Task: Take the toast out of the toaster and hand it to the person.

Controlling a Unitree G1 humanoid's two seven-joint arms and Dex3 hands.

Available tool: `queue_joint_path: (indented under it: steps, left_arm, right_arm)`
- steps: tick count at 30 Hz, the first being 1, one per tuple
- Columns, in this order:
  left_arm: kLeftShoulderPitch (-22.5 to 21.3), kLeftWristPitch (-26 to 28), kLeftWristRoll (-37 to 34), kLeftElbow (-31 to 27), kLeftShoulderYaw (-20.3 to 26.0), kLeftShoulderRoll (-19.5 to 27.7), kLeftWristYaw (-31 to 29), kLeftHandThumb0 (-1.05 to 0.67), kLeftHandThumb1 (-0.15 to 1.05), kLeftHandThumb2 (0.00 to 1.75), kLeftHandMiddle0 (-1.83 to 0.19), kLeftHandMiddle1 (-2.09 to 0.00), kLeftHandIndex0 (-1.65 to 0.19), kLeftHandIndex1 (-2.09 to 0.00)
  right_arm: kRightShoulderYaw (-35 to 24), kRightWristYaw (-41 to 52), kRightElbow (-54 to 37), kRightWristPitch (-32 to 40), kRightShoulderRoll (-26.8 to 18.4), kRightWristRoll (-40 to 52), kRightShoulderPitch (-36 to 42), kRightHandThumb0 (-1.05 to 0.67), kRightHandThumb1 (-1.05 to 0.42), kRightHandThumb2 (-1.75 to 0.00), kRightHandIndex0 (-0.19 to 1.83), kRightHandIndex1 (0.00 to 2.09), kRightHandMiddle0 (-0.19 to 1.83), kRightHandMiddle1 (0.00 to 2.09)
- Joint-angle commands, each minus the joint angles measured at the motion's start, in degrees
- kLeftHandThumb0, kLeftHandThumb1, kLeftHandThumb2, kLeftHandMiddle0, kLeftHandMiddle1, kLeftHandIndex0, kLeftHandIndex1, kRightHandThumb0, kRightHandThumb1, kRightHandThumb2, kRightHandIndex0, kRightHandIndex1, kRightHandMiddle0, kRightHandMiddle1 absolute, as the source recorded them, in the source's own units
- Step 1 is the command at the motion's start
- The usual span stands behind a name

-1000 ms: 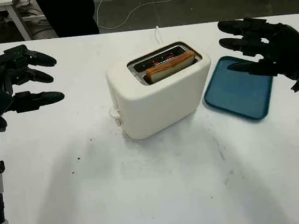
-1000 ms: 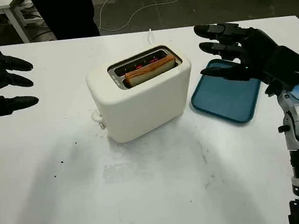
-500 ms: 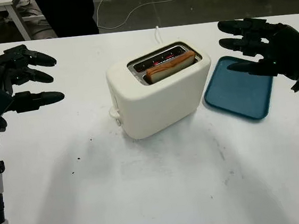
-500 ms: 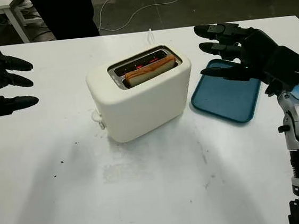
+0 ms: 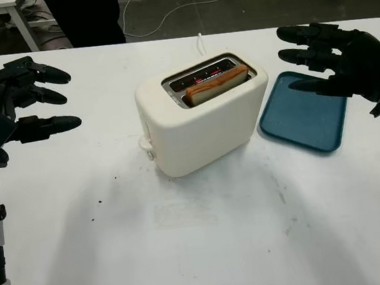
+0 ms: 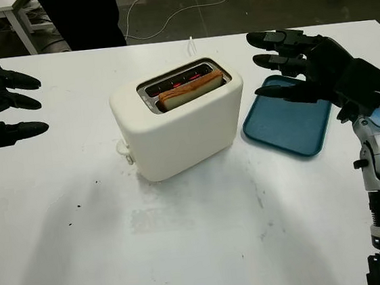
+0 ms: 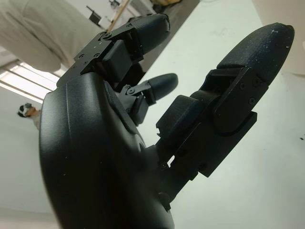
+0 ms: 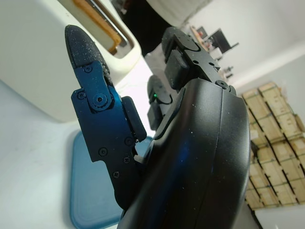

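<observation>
**Nothing moved: both hands wait either side of the toaster**

Nothing has shifted since a second ago; hands, toaster and tray sit exactly where they were.

At nine o'clock of the white table (image 5: 208,249), the left hand (image 5: 15,99) hovers released, holding nothing, well apart from the toaster. At the centre stands the cream toaster (image 5: 201,117), its lever knob toward the robot's left. One slice of toast (image 5: 216,84) stands in the nearer slot, its top edge poking just above the rim; the farther slot shows a red glow inside. A white cord (image 5: 200,40) runs off from the toaster toward twelve o'clock. Just beside the toaster at three o'clock lies a blue tray (image 5: 306,120), bare. Above the tray's far edge hangs the right hand (image 5: 334,62), also released and holding nothing, fingers pointing toward the toaster.

At twelve o'clock, beyond the table's edge, a person (image 5: 85,17) in dark clothing stands.

By my judgement the task has not begun: the toast is untouched, and reach, grasp, lift and handover all remain.
</observation>
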Motion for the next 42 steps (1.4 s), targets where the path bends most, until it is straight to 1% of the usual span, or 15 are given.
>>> queue_joint_path:
  steps: [1, 6, 13, 24, 42]
  left_arm:
    - [0.8, 0.1, -0.8, -0.1, 0.4, -0.7, 0.3, -1.05, 0.52, 0.00, -0.58, -1.03, -0.59, -0.88]
    - [0.8, -0.7, -0.3, 0.2, 0.3, -0.6, 0.3, -1.05, 0.53, 0.00, -0.58, -1.03, -0.59, -0.89]
    - [0.8, 0.4, -0.3, -0.4, 0.2, -0.4, 0.3, -1.05, 0.52, 0.00, -0.57, -1.03, -0.59, -0.89]
    - [0.5, -0.1, -0.3, 0.0, 0.2, -0.4, 0.1, -1.05, 0.53, 0.00, -0.58, -1.02, -0.59, -0.88]
    - [0.5, -0.2, -0.5, 0.1, 0.2, -0.4, 0.0, -1.05, 0.53, 0.00, -0.58, -1.01, -0.59, -0.88]
  right_arm:
    - [-0.2, -0.3, -1.0, 0.8, -0.2, -0.1, 0.3, -0.64, -0.80, 0.00, 0.37, 0.14, 0.44, 0.00]
    - [-0.1, -0.4, -0.9, 0.5, -0.2, -0.5, 0.2, -0.65, -0.79, 0.00, 0.37, 0.15, 0.44, 0.00]
    - [-0.1, -0.3, -0.8, 0.5, -0.3, -0.5, 0.1, -0.65, -0.79, 0.00, 0.37, 0.16, 0.45, 0.01]
    - [0.2, 0.0, -0.4, -0.8, -0.4, -1.2, -0.2, -0.67, -0.81, 0.00, 0.36, 0.18, 0.45, 0.00]
    - [-0.3, 0.0, -0.9, -0.2, 0.0, -0.9, 0.1, -0.67, -0.80, 0.00, 0.35, 0.22, 0.45, 0.01]
